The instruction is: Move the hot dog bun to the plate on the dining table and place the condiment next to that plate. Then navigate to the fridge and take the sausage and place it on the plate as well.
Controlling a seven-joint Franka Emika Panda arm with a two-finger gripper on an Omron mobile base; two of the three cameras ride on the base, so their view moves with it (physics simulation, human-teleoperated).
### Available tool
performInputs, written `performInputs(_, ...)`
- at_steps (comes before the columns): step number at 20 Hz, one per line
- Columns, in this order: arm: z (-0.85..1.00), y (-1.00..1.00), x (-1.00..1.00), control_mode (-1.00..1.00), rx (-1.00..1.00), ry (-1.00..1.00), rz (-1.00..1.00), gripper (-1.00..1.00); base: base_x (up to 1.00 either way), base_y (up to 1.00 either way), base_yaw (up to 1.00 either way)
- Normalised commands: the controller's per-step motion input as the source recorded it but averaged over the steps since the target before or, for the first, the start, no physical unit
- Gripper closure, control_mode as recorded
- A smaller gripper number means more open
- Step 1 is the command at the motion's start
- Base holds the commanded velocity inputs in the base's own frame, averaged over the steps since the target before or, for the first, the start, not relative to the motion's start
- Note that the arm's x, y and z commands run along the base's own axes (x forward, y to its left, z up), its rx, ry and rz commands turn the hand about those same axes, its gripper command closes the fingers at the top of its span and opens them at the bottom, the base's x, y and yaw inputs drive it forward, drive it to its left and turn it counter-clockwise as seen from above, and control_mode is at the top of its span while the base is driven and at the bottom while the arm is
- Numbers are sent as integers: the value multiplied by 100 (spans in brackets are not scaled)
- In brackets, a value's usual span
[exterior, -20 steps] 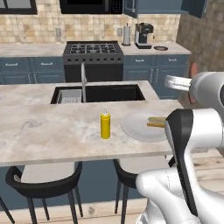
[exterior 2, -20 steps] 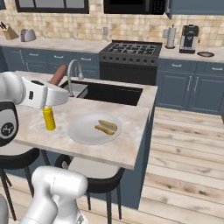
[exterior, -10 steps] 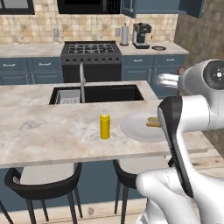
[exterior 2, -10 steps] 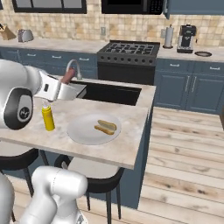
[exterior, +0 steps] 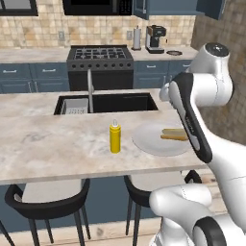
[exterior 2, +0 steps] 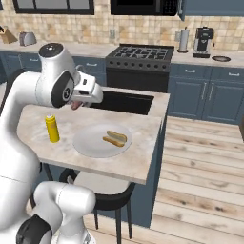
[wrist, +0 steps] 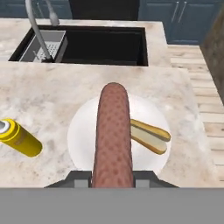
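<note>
**Sausage held above plate**

We see the fingers (wrist: 113,181) clenched on the sausage (wrist: 112,138), hanging over the plate (wrist: 85,131). Bun (wrist: 148,136) lies on plate's right half; yellow bottle (wrist: 18,139) stands on the counter (wrist: 52,96) just left of plate.

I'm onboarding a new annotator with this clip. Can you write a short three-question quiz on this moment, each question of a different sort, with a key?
1. True or false: the bun lies on the plate.
2. What is the gripper holding? A) the yellow bottle B) the sausage C) nothing
3. In the right base view, on which side of the plate does the yellow bottle stand?

Key
1. True.
2. B: the gripper is shut on the sausage, held above the plate.
3. To the left of it, upright on the island counter, apart from the plate's rim.
</note>
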Motion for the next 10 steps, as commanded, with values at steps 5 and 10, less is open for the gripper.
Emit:
performInputs(5, -56, 0, 15, -100, -3, 13, 22, 100, 0, 0, 0)
performInputs(10, -48, 0, 0, -100, -1, 3, 8, 100, 0, 0, 0)
